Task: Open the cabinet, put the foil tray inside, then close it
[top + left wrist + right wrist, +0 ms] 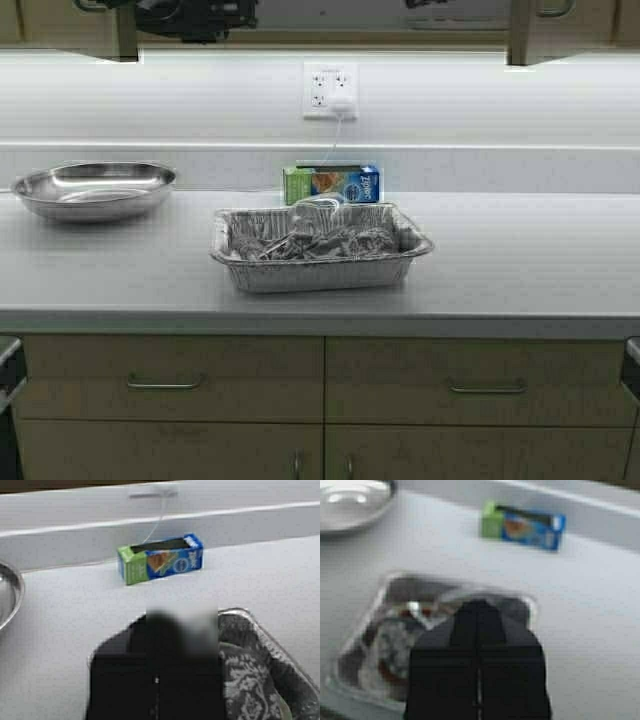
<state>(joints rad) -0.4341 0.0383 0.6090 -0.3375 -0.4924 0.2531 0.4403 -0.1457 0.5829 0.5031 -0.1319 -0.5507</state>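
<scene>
Foil tray point(322, 247) sits mid-table below the cabinet point(70, 25), whose doors look ajar. Left wrist view: left hand point(156, 680) pressed together, empty, beside the tray's rim. Right wrist view: right hand point(478, 672) likewise, above it; spread both before gripping opposite rims.

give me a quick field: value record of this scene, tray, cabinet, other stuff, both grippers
foil tray: on the counter, centre, patterned items in clear plastic inside
cabinet: above the counter, only its bottom edge shows, doors look swung out, tray not inside
steel bowl: on the counter, left of the tray, apart from it
box: green and blue, lying behind the tray by the back wall
wall socket: something plugged in, cord running down
left gripper: above the tray's left end, fingers shut
right gripper: above the tray, fingers shut
lower drawers: closed
</scene>
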